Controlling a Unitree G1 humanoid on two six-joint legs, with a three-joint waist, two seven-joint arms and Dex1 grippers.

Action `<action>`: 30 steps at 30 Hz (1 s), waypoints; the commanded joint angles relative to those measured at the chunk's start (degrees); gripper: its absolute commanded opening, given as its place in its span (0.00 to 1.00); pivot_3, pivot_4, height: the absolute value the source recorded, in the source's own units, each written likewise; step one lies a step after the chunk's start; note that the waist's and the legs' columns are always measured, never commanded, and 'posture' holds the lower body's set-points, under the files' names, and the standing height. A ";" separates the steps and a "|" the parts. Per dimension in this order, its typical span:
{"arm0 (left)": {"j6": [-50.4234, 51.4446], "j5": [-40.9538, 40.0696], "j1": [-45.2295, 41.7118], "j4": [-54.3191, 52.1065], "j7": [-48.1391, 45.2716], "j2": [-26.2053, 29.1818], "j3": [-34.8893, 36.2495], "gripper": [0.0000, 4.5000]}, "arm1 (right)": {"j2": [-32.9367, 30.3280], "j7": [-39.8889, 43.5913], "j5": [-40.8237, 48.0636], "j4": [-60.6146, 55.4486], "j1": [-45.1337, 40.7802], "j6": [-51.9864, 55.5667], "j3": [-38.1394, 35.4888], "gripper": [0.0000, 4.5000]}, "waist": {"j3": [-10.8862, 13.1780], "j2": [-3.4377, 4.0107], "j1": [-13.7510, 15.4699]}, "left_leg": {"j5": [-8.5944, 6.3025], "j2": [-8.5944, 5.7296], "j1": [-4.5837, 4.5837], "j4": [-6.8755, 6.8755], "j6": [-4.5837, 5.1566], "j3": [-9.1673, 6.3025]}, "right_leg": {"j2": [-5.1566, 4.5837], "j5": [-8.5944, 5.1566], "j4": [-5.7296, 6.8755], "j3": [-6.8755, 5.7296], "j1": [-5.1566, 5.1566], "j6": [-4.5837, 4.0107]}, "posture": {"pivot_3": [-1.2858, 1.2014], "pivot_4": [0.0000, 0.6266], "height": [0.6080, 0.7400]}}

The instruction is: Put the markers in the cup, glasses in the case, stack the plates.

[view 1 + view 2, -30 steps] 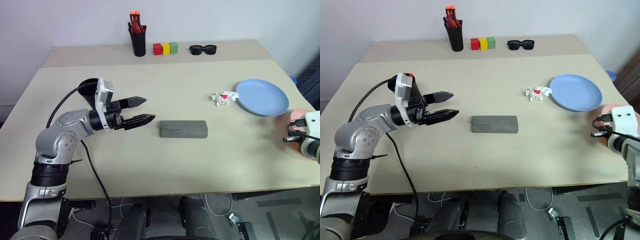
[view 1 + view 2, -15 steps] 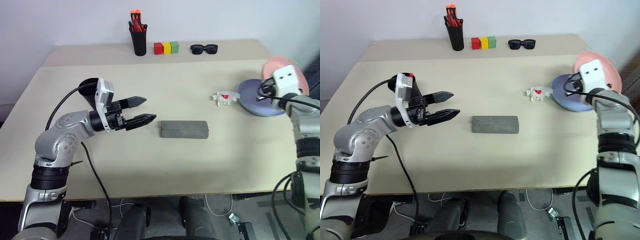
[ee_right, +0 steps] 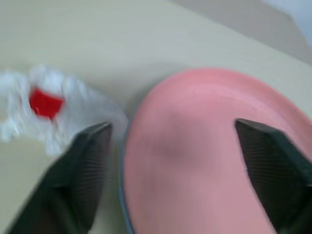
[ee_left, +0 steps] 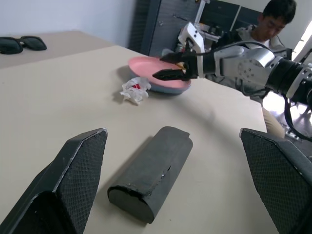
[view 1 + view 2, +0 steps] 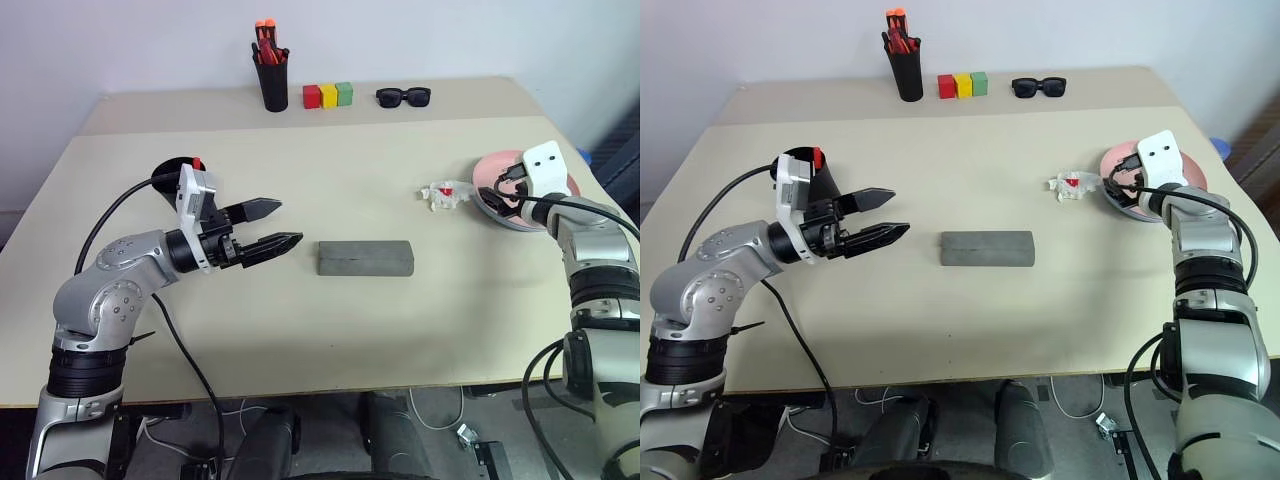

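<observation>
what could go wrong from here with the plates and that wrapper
The right gripper is open just over the pink plate, which lies on the blue plate. Pulling back low, a finger could catch the pink rim and slide it off the stack. The crumpled wrapper sits beside the stack and could get swept along. The stack also lies near the table's right edge, so a shove could push it off.

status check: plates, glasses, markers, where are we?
Plates look done: the pink plate sits on the blue plate, whose rim peeks out beneath. The right gripper hovers over the stack with jaws open. A red-tipped marker stands in the cup; the second can't be confirmed. The case lies shut, so the glasses can't be confirmed either. The left gripper is open and empty.
</observation>
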 commanded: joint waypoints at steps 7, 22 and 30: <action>-0.62 -0.43 -1.18 -0.82 -0.33 -0.16 0.32 1.00 | 5.02 2.59 1.53 -6.77 0.02 0.03 1.56 0.85 | 0.00 0.00 0.09 | 0.00 0.00 0.00 0.00 0.00 0.00 | 0.00 0.00 0.00 0.00 0.00 0.00 | 0.52 0.24 1.00; 1.42 -2.92 1.56 -5.18 2.46 0.80 2.90 1.00 | 8.87 -0.94 -8.13 8.98 -4.89 -8.35 9.87 0.43 | 0.00 0.00 -0.01 | 0.01 -0.01 -0.01 0.00 -0.01 -0.01 | 0.00 0.00 0.08 0.00 -0.06 -0.01 | 0.52 0.24 1.00; 2.30 -3.80 1.93 -6.55 4.18 1.26 2.99 1.00 | 9.22 1.52 -4.20 9.47 -6.70 -7.62 5.90 0.01 | 0.00 0.00 -0.12 | 0.01 -0.01 0.00 0.00 -0.02 -0.02 | 0.00 0.00 0.10 0.00 -0.05 -0.01 | 0.52 0.24 1.00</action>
